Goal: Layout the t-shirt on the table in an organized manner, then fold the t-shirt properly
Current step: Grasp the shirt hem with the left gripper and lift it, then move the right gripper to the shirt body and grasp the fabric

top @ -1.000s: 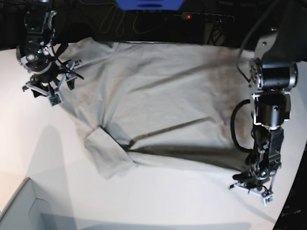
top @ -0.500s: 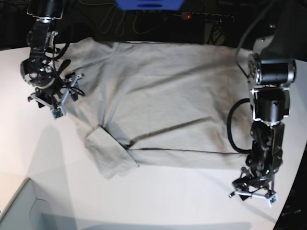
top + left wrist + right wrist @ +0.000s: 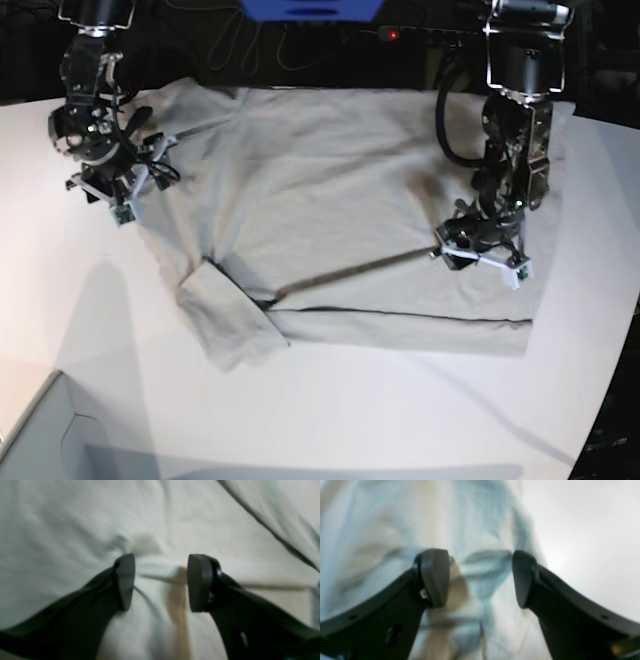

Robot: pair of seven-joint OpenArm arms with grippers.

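Observation:
The light grey-beige t-shirt (image 3: 340,190) lies spread over the white table (image 3: 60,300). One sleeve (image 3: 230,325) sticks out at the front left, and a long crease runs across the body. My left gripper (image 3: 482,258) is open just above the shirt's right part. In the left wrist view it (image 3: 160,582) is open over wrinkled cloth (image 3: 75,530). My right gripper (image 3: 122,188) is open at the shirt's left edge. In the right wrist view it (image 3: 480,577) is open over blurred cloth (image 3: 382,530), with bare table (image 3: 582,530) to the right.
A grey box corner (image 3: 40,440) sits at the front left. A blue object (image 3: 310,8) and a power strip (image 3: 430,35) with cables lie beyond the table's back edge. The table's curved edge (image 3: 612,400) runs down the right side.
My left arm swung from the table's front right corner down and back over the shirt's right part. The shirt's lower hem now lies flatter. My right gripper came down slightly.

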